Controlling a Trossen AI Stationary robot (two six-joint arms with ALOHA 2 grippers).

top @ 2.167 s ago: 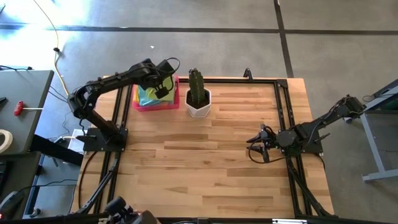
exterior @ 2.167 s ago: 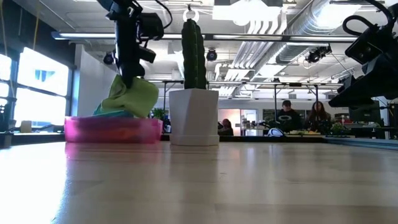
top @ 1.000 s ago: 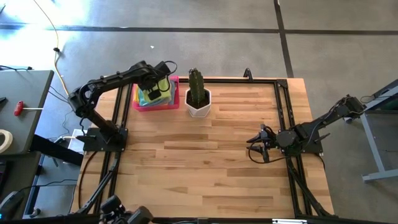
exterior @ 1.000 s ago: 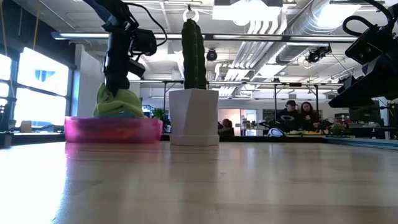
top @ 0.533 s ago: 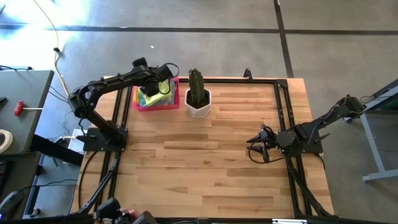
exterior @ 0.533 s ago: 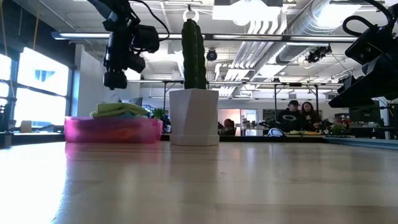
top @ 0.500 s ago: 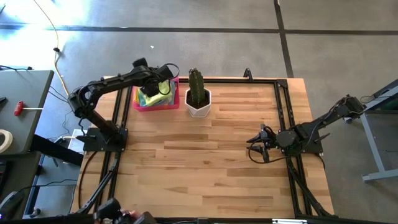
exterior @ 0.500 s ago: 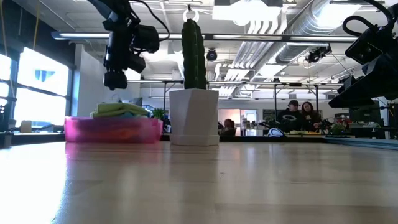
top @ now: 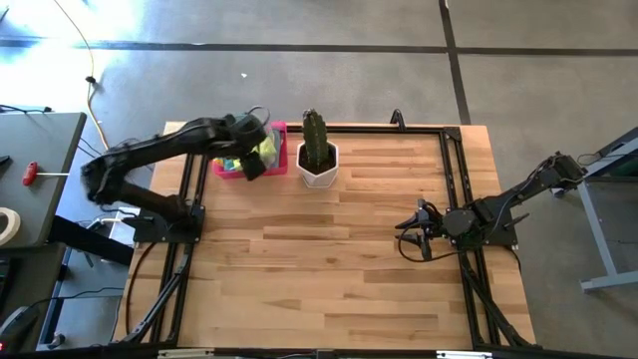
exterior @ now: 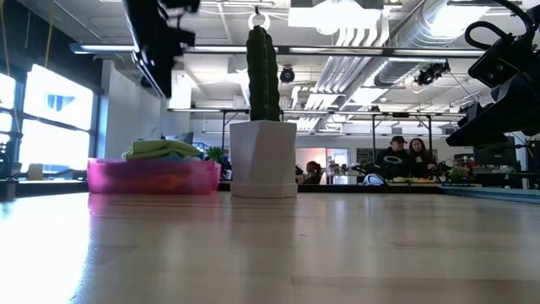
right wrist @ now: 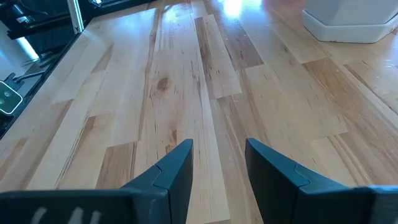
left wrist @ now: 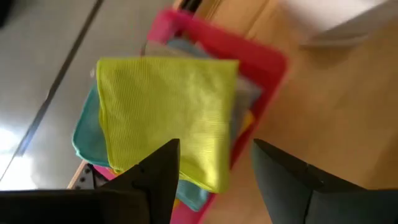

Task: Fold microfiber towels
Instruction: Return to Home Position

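A white pot [top: 318, 168] stands near the far edge of the wooden table [top: 329, 269] and holds a tall green cactus [top: 315, 132]. Just left of the pot sits a pink tray [exterior: 152, 179], close but not touching. Black rails [top: 454, 160] run along the table to the pot's right. Well left of the pot, off the table, a grey side table [top: 45, 140] carries a red-handled tool [top: 32, 172] and a tape roll [top: 8, 224]. Far behind the pot, two people [exterior: 392, 156] show across the room.
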